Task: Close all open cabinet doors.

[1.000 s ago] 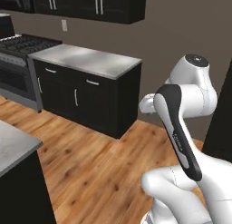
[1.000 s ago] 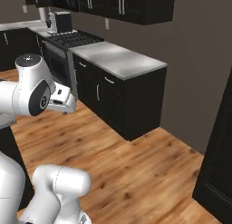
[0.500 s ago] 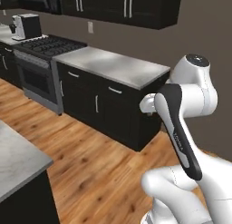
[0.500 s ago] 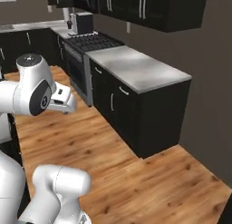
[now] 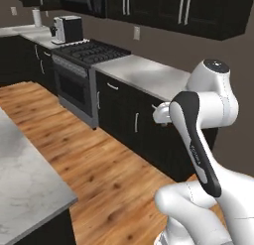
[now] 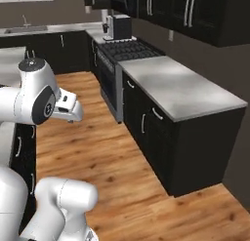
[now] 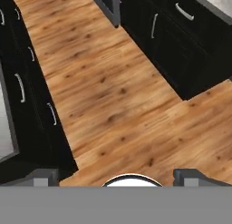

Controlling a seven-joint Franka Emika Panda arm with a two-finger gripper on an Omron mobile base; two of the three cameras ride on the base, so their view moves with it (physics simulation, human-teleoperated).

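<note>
Pincer (image 7: pixel 120 175) spread wide and released — holding nothing, touching nothing, aimed down at the wooden floor (image 7: pixel 118 96). The arm (image 5: pixel 198 150) is folded, elbow high, hand level. Dark cabinet doors (image 6: pixel 188 10) hang above the table (image 6: pixel 180 86) at right, by the stove (image 6: pixel 129 50).
</note>
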